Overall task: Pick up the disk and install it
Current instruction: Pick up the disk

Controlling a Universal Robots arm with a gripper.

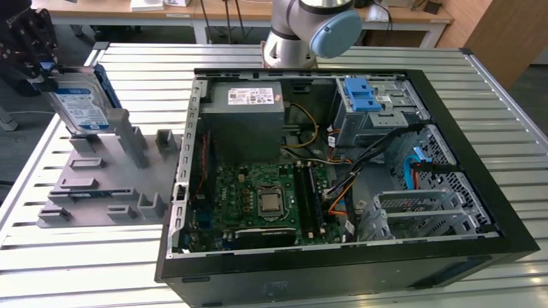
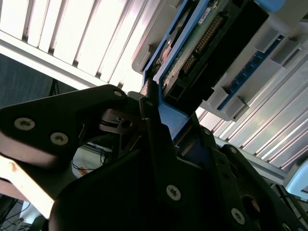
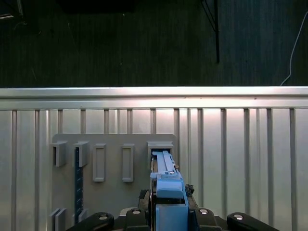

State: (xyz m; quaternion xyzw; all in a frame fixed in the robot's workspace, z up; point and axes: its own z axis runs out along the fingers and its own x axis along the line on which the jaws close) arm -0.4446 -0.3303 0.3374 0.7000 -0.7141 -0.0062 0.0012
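The slatted metal counter (image 1: 102, 269) carries an open black computer tower case (image 1: 342, 273) lying on its side. In its far corner is a metal drive cage with a blue plastic latch (image 1: 364, 96). Beside the case, toward the exterior view's left, sits a grey plastic rack with upright slots (image 1: 94, 186).

The disk, a flat silver-grey metal hard drive with a white-and-blue label in a blue plastic carrier (image 1: 81, 106), stands on edge at the far end of that rack. Its lower edge is at one of the slots. I cannot tell whether it has cleared the slot or is resting in it.

I judge the disk to be stiff, fairly heavy for its size, and easily harmed by knocks. Its bare green circuit board shows in the second wrist view and should not be pressed. The smooth metal faces would slip, so the blue carrier's rim looks the safer place to hold.

The black pincer (image 2: 166, 113) is at the disk's upper end. Its fingers (image 2: 153, 125) are closed onto the blue carrier from both sides with no gap showing, so it appears clamped on the disk.
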